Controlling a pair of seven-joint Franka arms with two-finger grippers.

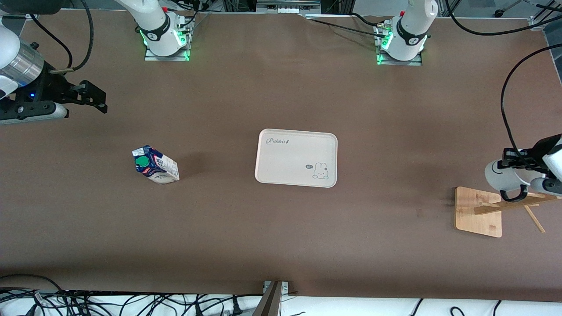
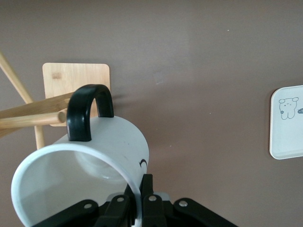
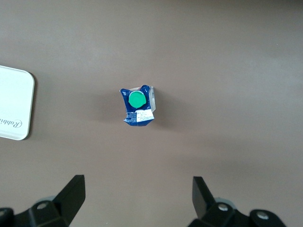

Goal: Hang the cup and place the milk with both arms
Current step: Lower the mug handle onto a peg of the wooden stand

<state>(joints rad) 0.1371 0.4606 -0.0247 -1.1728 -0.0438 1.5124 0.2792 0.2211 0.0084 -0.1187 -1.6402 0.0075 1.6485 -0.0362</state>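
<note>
My left gripper [image 1: 511, 160] is shut on the rim of the white cup [image 1: 498, 173] and holds it on its side in the air over the wooden rack [image 1: 478, 210]. In the left wrist view the gripper [image 2: 139, 189] pinches the cup [image 2: 94, 161] wall, and the black handle [image 2: 87, 111] sits right at the tip of a rack peg [image 2: 33, 118]. The milk [image 1: 156, 164] stands on the table toward the right arm's end. My right gripper [image 1: 94, 98] hangs open in the air, and its wrist view shows the milk [image 3: 138, 106] ahead of the empty gripper [image 3: 137, 189].
A cream tray [image 1: 296, 158] with a rabbit drawing lies mid-table, between the milk and the rack. The rack's square base [image 2: 75, 78] rests near the left arm's end. Cables run along the table edge nearest the front camera.
</note>
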